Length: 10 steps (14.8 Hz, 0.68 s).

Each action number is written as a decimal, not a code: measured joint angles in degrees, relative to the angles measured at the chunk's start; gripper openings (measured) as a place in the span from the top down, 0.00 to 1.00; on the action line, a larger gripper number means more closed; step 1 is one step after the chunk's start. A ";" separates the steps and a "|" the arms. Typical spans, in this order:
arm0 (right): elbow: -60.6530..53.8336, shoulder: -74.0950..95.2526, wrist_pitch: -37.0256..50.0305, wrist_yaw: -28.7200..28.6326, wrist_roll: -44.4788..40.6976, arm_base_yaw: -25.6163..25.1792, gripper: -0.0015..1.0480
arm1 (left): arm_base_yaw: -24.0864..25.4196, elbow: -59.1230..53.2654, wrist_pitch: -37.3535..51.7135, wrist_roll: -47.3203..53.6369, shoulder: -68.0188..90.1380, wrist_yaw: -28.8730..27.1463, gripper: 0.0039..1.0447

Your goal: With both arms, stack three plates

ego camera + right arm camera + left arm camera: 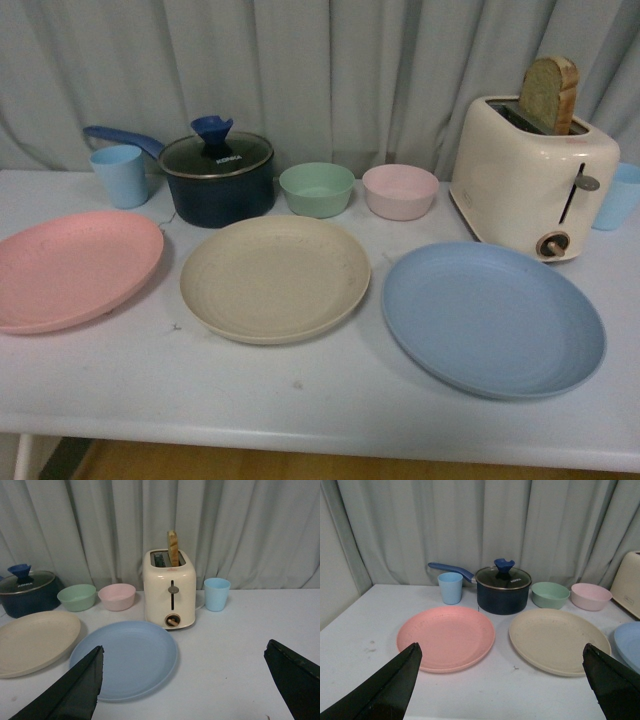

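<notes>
Three plates lie side by side on the white table, none stacked: the pink plate at the left, the beige plate in the middle, the light blue plate at the right. Neither arm shows in the front view. My left gripper is open and empty, held back from the pink plate and beige plate. My right gripper is open and empty, held back from the blue plate; the beige plate shows beside it.
Behind the plates stand a light blue cup, a dark blue lidded saucepan, a green bowl, a pink bowl, a cream toaster holding toast, and another blue cup. A grey curtain hangs behind.
</notes>
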 joint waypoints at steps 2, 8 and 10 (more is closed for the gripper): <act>0.00 0.00 0.00 0.00 0.00 0.00 0.06 | 0.00 0.00 0.00 0.02 0.00 -0.02 0.06; 0.00 0.00 0.00 0.00 0.00 0.00 0.06 | 0.00 0.00 0.00 0.02 0.00 -0.02 0.06; 0.00 0.00 0.00 0.00 0.00 0.00 0.06 | 0.00 0.00 0.00 0.02 0.00 -0.02 0.06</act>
